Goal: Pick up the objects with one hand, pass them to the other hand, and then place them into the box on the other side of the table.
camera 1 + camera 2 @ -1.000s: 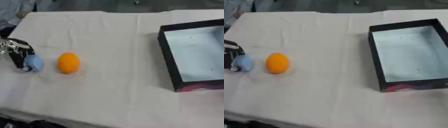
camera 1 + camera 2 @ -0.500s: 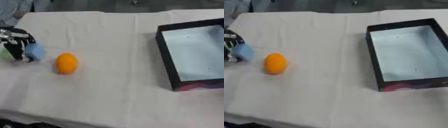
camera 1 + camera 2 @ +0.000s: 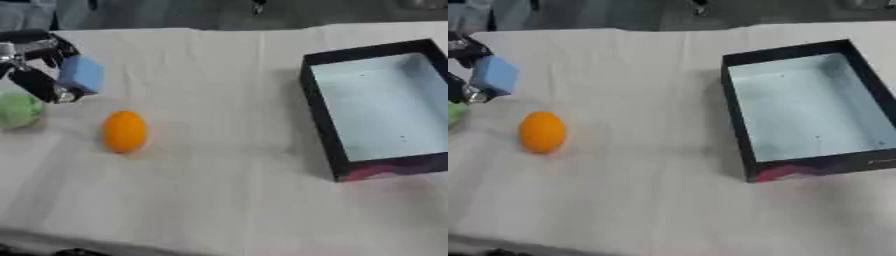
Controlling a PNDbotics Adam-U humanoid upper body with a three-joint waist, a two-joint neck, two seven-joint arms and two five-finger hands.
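left hand pinching blue block above surface | likely light, soft foam | re-grip on flat faces | orange egg smooth, may roll | box far right

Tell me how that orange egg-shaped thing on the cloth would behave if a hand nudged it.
The orange egg-shaped thing looks smooth and rounded, so it would probably roll, likely curving rather than going straight. The cloth may slow it. Its smooth skin could slip between fingers.
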